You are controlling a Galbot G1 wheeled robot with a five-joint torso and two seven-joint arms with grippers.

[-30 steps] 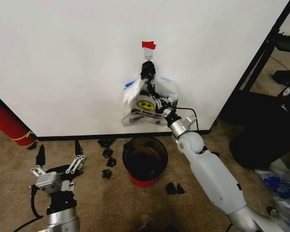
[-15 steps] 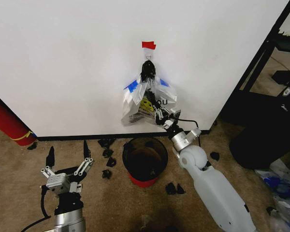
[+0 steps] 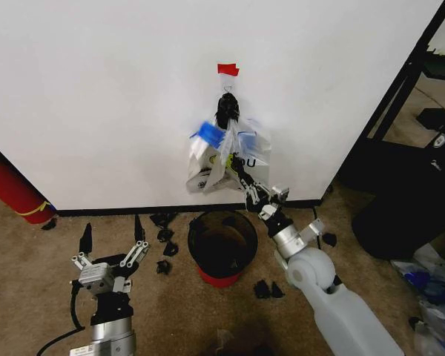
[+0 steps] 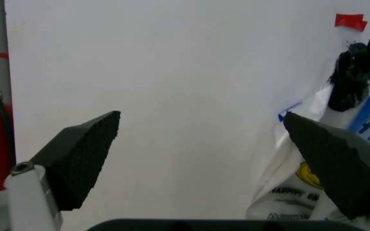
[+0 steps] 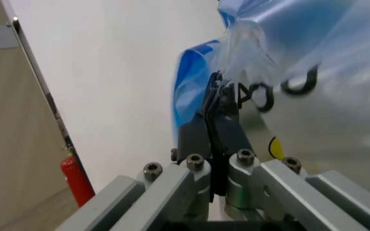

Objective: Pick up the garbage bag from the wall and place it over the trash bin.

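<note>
The garbage bag, thin white plastic with blue stripes and a yellow smiley, hangs on the wall from a small hook under red tape. My right gripper reaches up from below and is shut on a fold of the bag's front; in the right wrist view its fingers pinch the plastic tight. The round black trash bin with a red base stands on the carpet directly under the bag. My left gripper hovers open, low at the left, pointing at the wall.
Black scraps lie on the carpet around the bin. A red fire extinguisher leans at the far left. A black rack and a dark bag stand to the right, with loose plastic on the floor there.
My right arm has drawn back from the wall, tugging the pinched fold so the bag twists and its smiley turns edge-on. The left gripper has shifted slightly right.
</note>
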